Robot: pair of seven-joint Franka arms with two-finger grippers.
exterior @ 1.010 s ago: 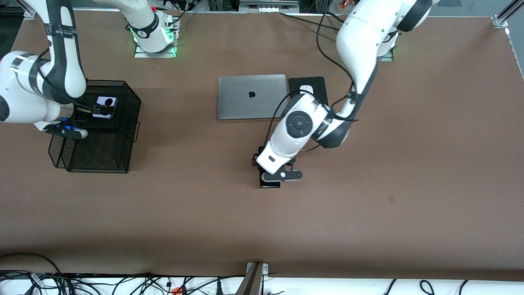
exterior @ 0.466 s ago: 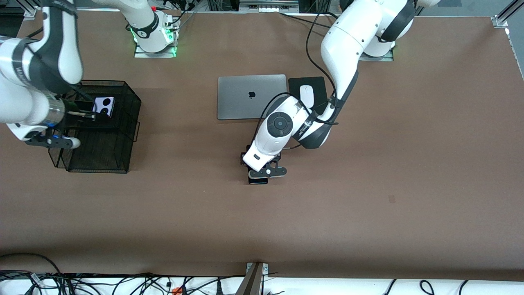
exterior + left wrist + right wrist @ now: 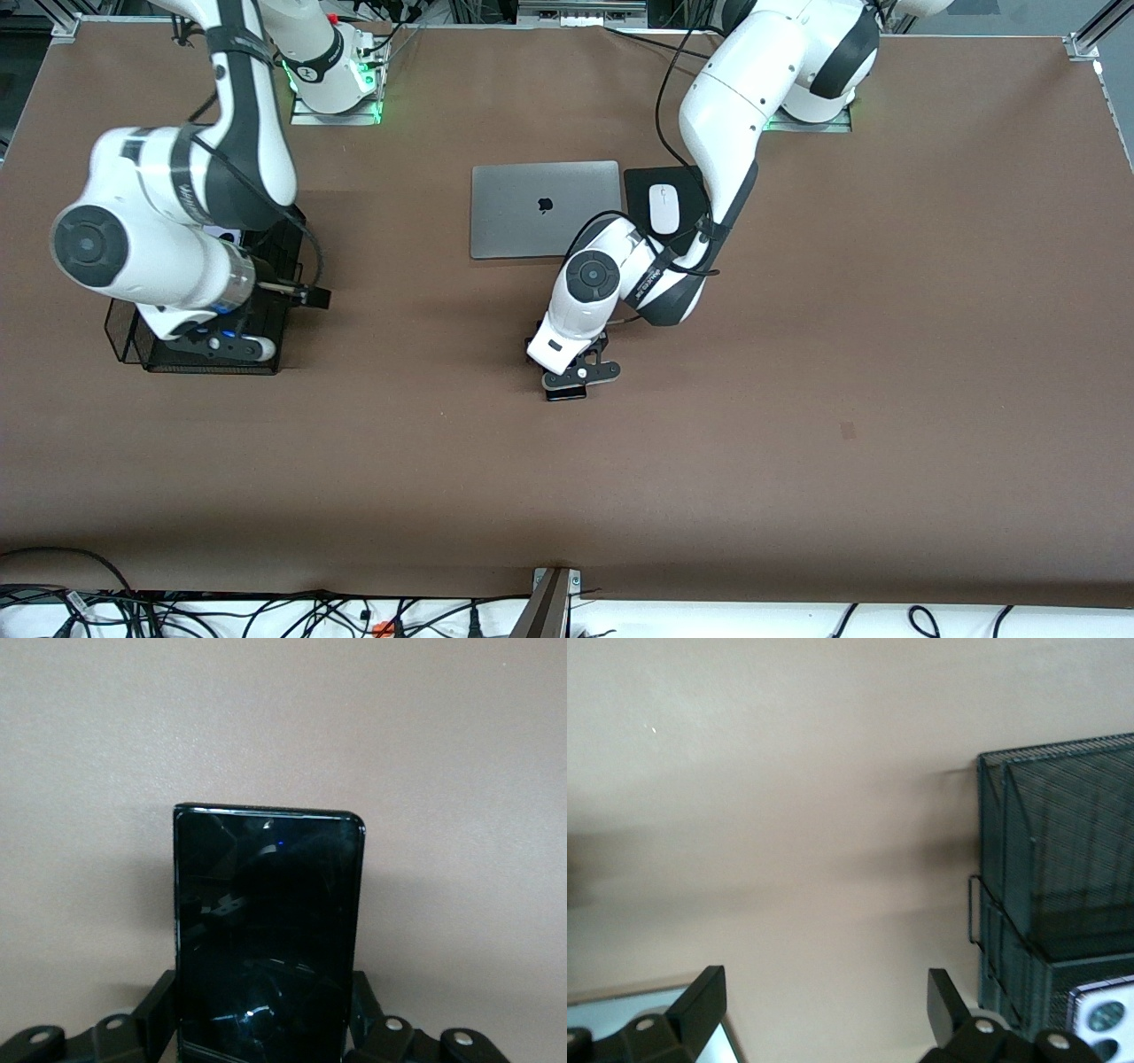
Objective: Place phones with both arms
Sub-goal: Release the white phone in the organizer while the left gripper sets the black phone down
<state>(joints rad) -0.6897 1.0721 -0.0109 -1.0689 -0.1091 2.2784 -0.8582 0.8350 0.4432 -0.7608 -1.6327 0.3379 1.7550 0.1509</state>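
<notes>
Although the task speaks of several phones, the one nearest the front camera is the long black phone [image 3: 567,392], held at the bare middle of the table [image 3: 797,443]. The left gripper [image 3: 576,379] has its jaws clamped tight on the slab's two long edges, as the left wrist view shows, with the phone [image 3: 268,930] sticking out past the fingers [image 3: 158,1014] and only brown tabletop beneath it. Whether it is lifted clear of the surface, and how high, cannot be told.

Farther from the camera, toward the right arm's end of the table, stands the black mesh basket [image 3: 275,354]. The right gripper [image 3: 306,294] hangs over the basket's edge with its jaws spread wide and nothing between them; the right wrist view shows the gap between the fingers [image 3: 700,997] empty. A corner of the lavender phone [image 3: 1103,1019] shows inside the basket [image 3: 1028,886], and a sliver of it [image 3: 223,234] peeks out under the right arm in the front view, so that phone looks to be placed already. The small black flip phone cannot be made out; it may lie hidden under the arm.

Farthest off, the grey laptop [image 3: 545,209] and the white mouse [image 3: 663,208] lie untouched.

Judging from this, one phone at least is delivered, and the slab remains to be carried to the basket.
</notes>
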